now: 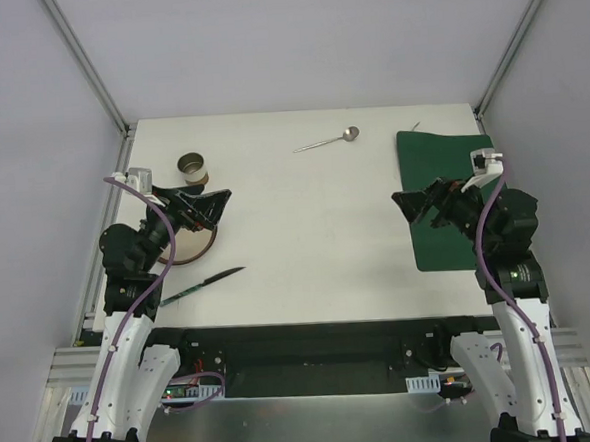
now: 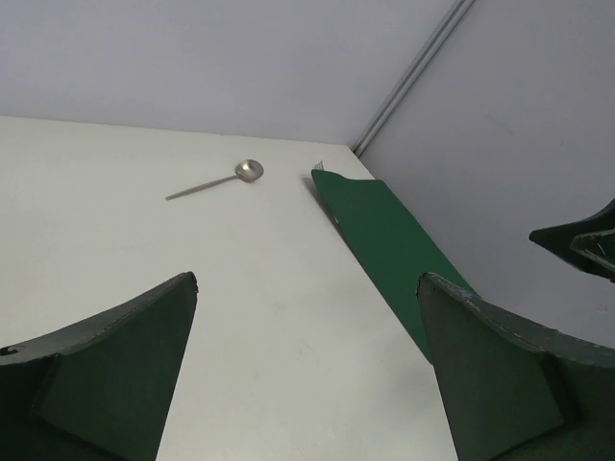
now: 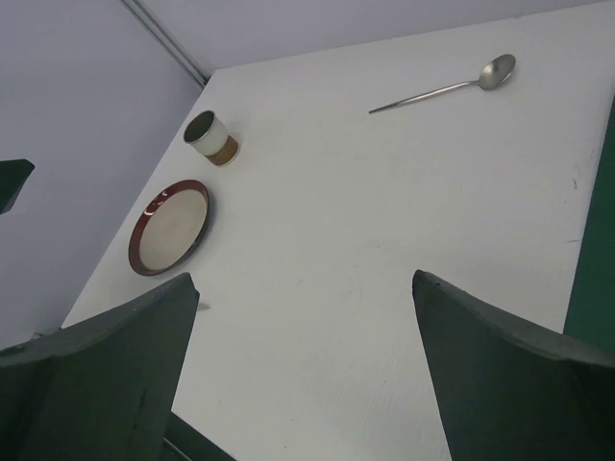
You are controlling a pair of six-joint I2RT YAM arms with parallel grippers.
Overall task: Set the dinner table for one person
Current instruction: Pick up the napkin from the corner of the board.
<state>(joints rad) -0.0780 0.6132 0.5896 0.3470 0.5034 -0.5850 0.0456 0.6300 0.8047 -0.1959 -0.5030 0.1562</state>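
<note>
The white dinner table (image 1: 304,210) carries a dark green placemat (image 1: 443,187) at its right side. A metal spoon (image 1: 327,141) lies at the back middle. At the left stand a brown-banded cup (image 1: 194,169) and a red-rimmed plate (image 1: 193,257), partly hidden under my left arm. A dark-handled knife (image 1: 204,284) lies near the front edge. My left gripper (image 1: 217,203) hovers open over the plate's right rim, holding nothing. My right gripper (image 1: 402,202) hangs open and holds nothing at the placemat's left edge. The wrist views show both sets of jaws spread wide.
A fork's tines (image 2: 318,166) peek out at the placemat's (image 2: 389,240) far corner. Metal frame rails (image 1: 90,68) and grey walls enclose the table. The right wrist view shows the plate (image 3: 171,227), cup (image 3: 211,137) and spoon (image 3: 452,86) across the white surface.
</note>
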